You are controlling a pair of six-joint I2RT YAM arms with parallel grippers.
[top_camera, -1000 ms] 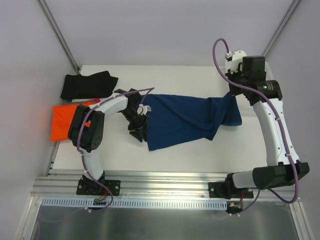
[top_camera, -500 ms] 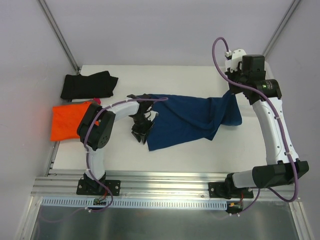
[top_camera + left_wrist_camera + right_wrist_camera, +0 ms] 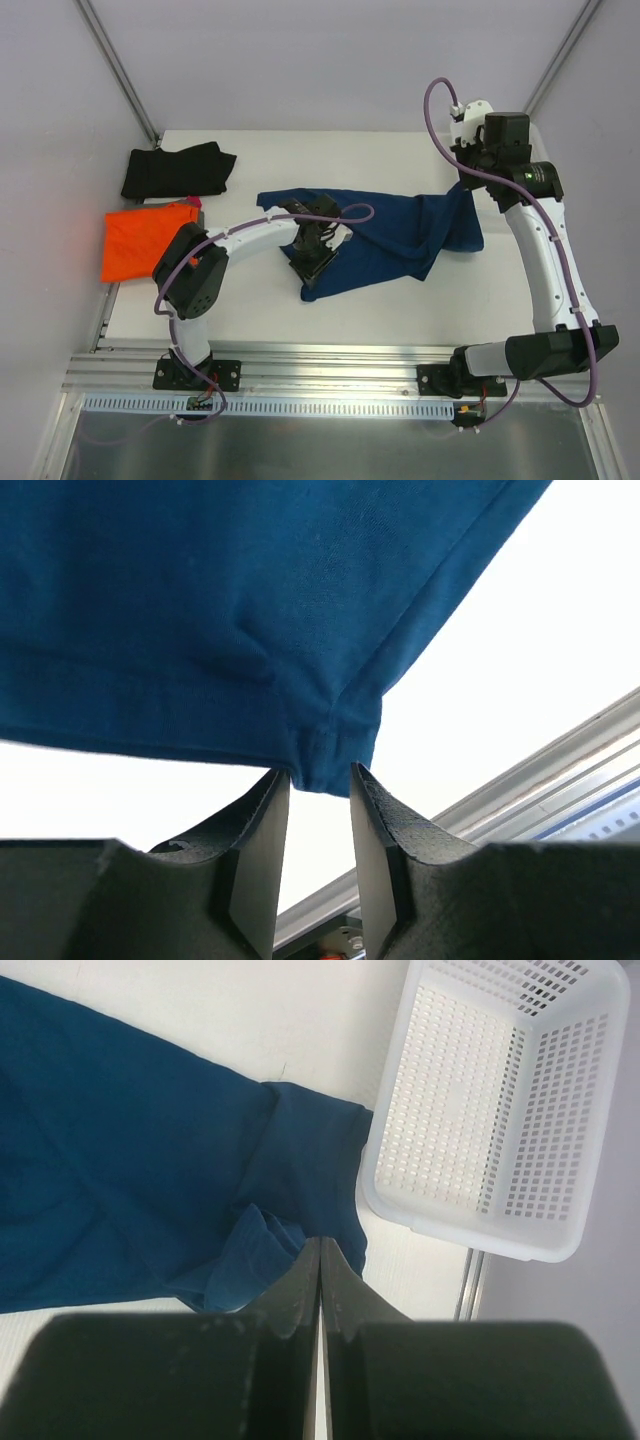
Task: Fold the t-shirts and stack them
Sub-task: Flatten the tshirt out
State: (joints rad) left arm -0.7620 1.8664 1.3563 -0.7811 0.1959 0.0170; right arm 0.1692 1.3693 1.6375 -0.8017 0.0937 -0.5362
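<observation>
Top view first. My left claw [image 3: 318,252] is at the near-left corner of the blue shirt [image 3: 395,235] and my right claw [image 3: 466,186] at its far-right end. The cloth runs between us across the table [image 3: 400,300]. Why take it so? I reckon two opposite ends in hand lets me spread it flat for a fold. The orange shirt [image 3: 145,240] lies well left of the blue shirt. The black shirt [image 3: 175,170] is left too, farther back. No stack yet, so the job looks early to me.

Left wrist cam. This gives what the top can't: my fingers [image 3: 262,850] stand close, w/ the hem corner bunched between the tips. So the left claw is closing on the blue shirt [image 3: 200,610], at the corner toward the metal rail [image 3: 560,770]. The corner looks raised off the table, tho I can't be sure.

Right wrist cam. My fingers [image 3: 300,1288] are pressed tight together, and a crumpled fold of the blue shirt [image 3: 120,1150] runs up to the tips. It looks like a thin pinch of cloth, so the right claw is gripping it. Only this view clearly shows the white basket [image 3: 470,1225] just right of the blue shirt, its wall beside the sleeve. Touching or not, I can't tell. It's mostly hidden by my right arm in the top view.
</observation>
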